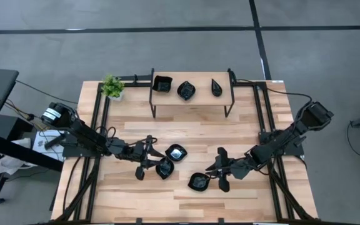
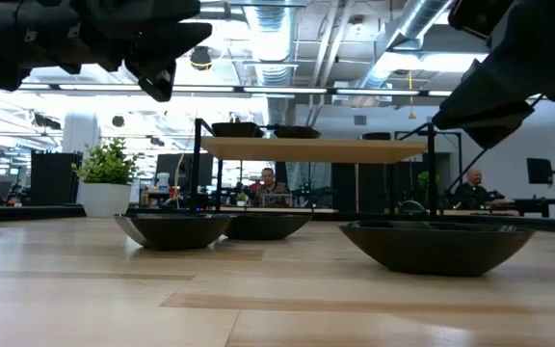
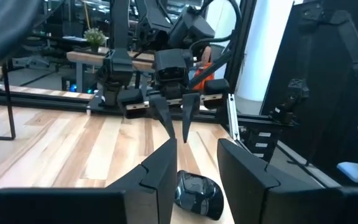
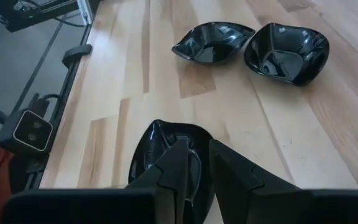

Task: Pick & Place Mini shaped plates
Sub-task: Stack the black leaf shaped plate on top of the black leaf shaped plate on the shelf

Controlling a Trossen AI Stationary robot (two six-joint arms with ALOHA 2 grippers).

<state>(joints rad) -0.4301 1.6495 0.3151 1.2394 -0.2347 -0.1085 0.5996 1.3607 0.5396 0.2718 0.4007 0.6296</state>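
Note:
Three glossy black mini plates rest on their bases on the wooden table: one (image 1: 177,152), one (image 1: 165,167) and one (image 1: 198,182). My left gripper (image 1: 157,160) hovers open and level above the middle one, which shows under its fingers (image 3: 194,193). My right gripper (image 1: 212,170) slants down over the nearest plate (image 4: 160,152), its fingers (image 4: 179,158) a narrow gap apart. In the low view all three plates (image 2: 436,246) sit on the table and both arms stay above them. Three more plates (image 1: 186,90) stand on the shelf (image 1: 192,103) at the far side.
A small potted plant (image 1: 112,87) stands at the far left corner beside the shelf. Black frame rails (image 1: 95,125) run along both sides of the table. Bare wood lies between the shelf legs and the plates. People sit in the room behind (image 2: 270,183).

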